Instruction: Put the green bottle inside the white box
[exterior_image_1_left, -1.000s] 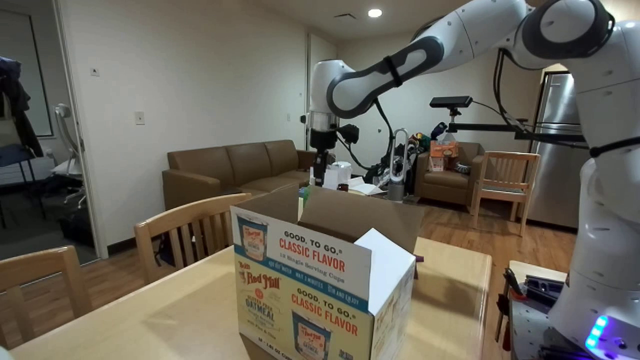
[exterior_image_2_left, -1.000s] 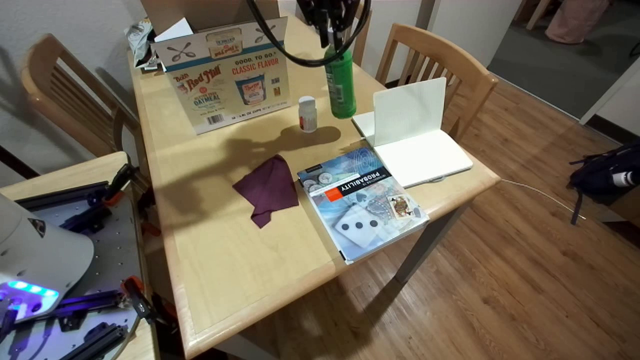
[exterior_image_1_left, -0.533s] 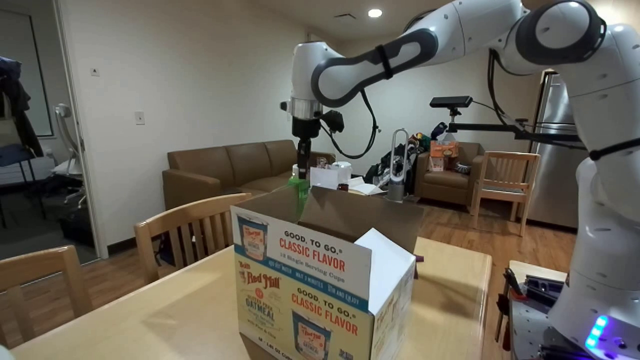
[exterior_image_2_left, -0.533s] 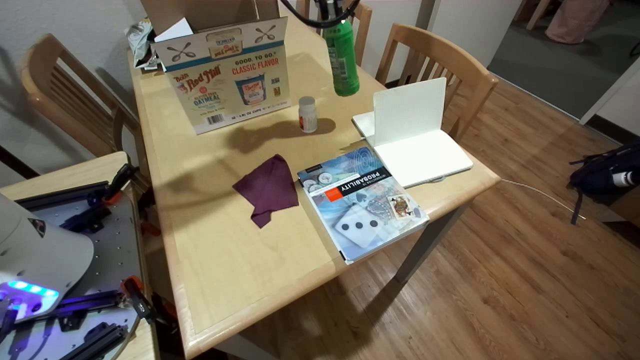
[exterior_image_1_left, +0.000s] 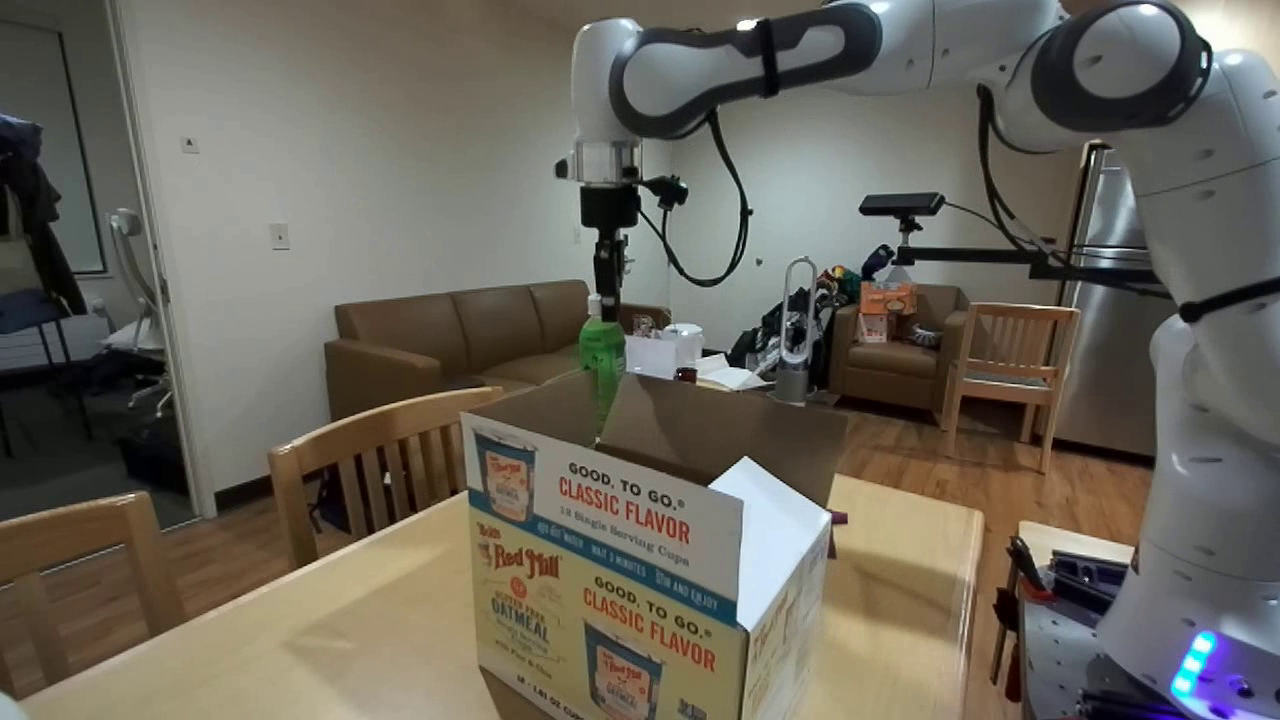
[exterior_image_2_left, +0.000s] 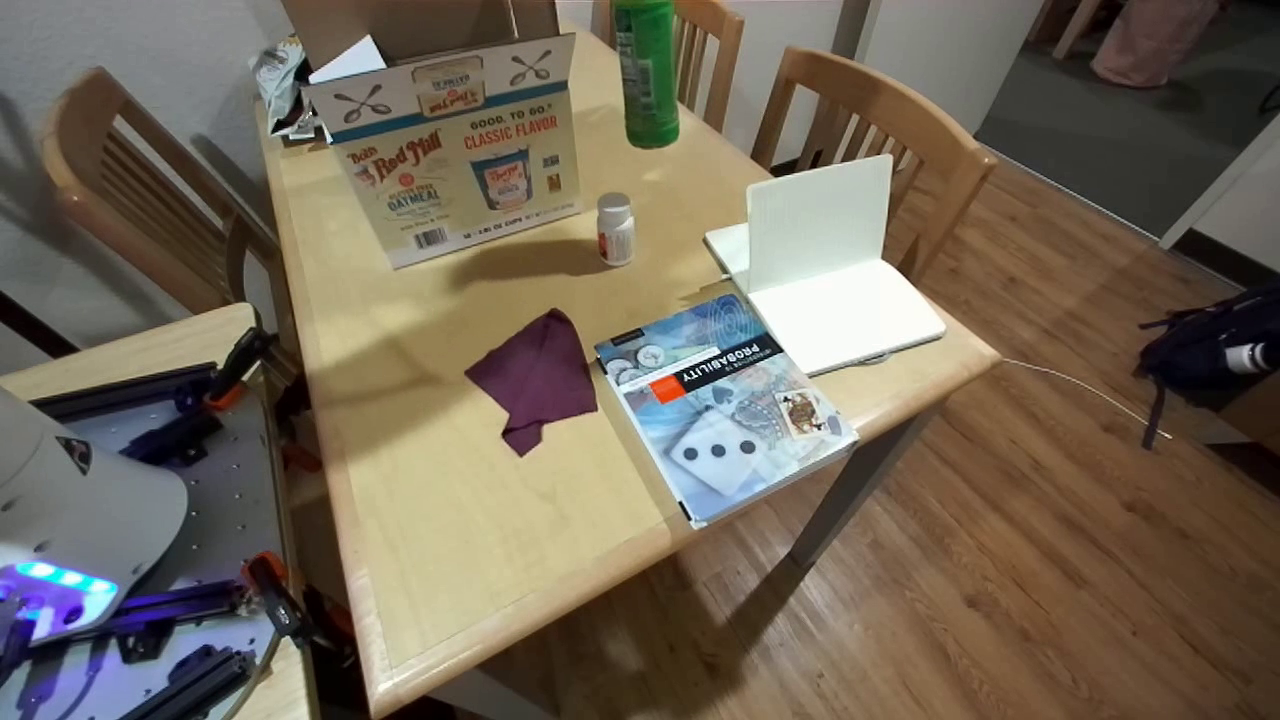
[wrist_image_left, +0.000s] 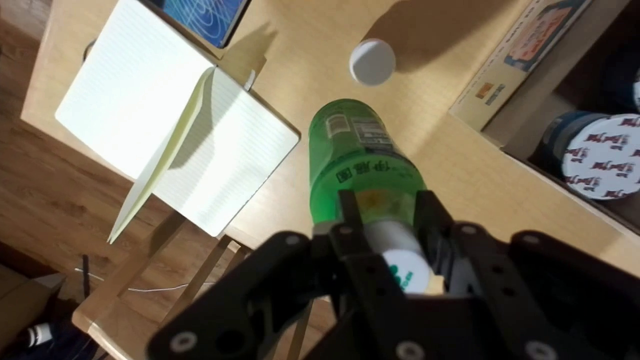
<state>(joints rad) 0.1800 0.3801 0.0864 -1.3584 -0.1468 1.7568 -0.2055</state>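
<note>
Well, I see the green bottle hanging roughly upright over the bench, its neck pinched by the gripper, near the white box but outside it. A small white jar stands near the box, a purple cloth farther off.

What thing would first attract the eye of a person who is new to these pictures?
Probably the bright green bottle, hanging from the tool above the table. Next comes the large printed box, standing open on the table; the wrist view shows a white-lidded cup inside.
</note>
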